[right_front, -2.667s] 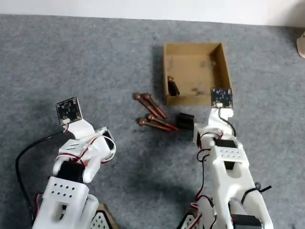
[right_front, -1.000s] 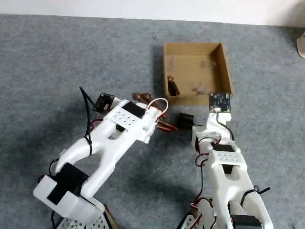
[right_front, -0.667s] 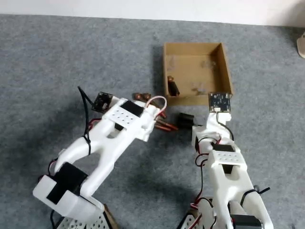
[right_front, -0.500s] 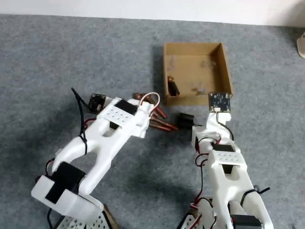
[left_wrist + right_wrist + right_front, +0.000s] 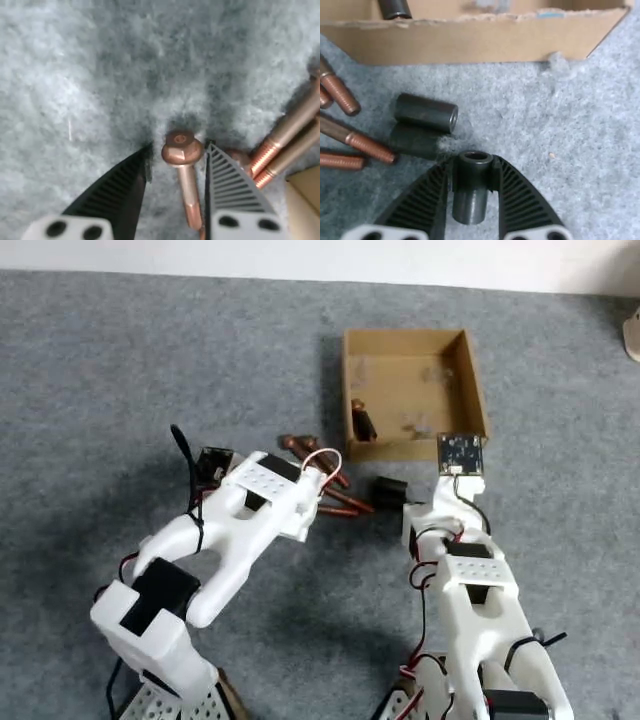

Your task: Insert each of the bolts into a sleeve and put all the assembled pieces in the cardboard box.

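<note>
left claw [image 5: 178, 146] sits open astride a bolt [image 5: 182, 150]; my right claw [image 5: 472, 161] clamps a sleeve [image 5: 470, 192], cardboard box [image 5: 470, 37] at twelve o'clock.

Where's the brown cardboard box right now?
High view: the brown cardboard box lies just beyond the right gripper, with copper bolts off its near left corner.

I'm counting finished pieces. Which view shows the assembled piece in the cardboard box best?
The high view: the assembled piece lies in the cardboard box with its copper head and dark sleeve both visible. The right wrist view catches just its dark end beyond the box's wall.
</note>
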Motion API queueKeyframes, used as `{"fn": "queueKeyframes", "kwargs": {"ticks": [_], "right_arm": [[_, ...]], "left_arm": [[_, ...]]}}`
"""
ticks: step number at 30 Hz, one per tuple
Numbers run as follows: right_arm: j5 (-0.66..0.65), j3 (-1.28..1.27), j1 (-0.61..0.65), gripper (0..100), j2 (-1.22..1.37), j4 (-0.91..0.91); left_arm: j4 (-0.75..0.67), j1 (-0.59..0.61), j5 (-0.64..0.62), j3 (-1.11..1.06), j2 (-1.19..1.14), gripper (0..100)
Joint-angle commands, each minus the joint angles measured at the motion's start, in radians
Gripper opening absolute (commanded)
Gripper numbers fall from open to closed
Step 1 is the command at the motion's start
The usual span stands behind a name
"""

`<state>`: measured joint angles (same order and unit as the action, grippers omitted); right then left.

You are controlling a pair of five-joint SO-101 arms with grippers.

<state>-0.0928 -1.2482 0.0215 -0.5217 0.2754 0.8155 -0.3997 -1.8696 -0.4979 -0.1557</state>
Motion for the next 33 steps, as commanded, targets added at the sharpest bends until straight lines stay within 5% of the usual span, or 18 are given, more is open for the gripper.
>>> {"fn": "queueKeyframes", "kwargs": {"ticks": [1, 13, 19, 33], "right_arm": [[-0.002, 0.005, 0.008, 0.5, -0.031, -0.021], [-0.002, 0.005, 0.008, 0.5, -0.031, -0.022], [-0.002, 0.005, 0.008, 0.5, -0.031, -0.022], [-0.002, 0.005, 0.008, 0.5, -0.031, -0.022]], "left_arm": [[0.005, -0.035, -0.012, 0.036, 0.005, 17], [0.005, -0.093, -0.118, 0.036, 0.005, 17], [0.009, -0.091, -0.118, 0.033, 0.005, 8], [0.008, -0.091, -0.112, -0.001, 0.005, 7]]}}
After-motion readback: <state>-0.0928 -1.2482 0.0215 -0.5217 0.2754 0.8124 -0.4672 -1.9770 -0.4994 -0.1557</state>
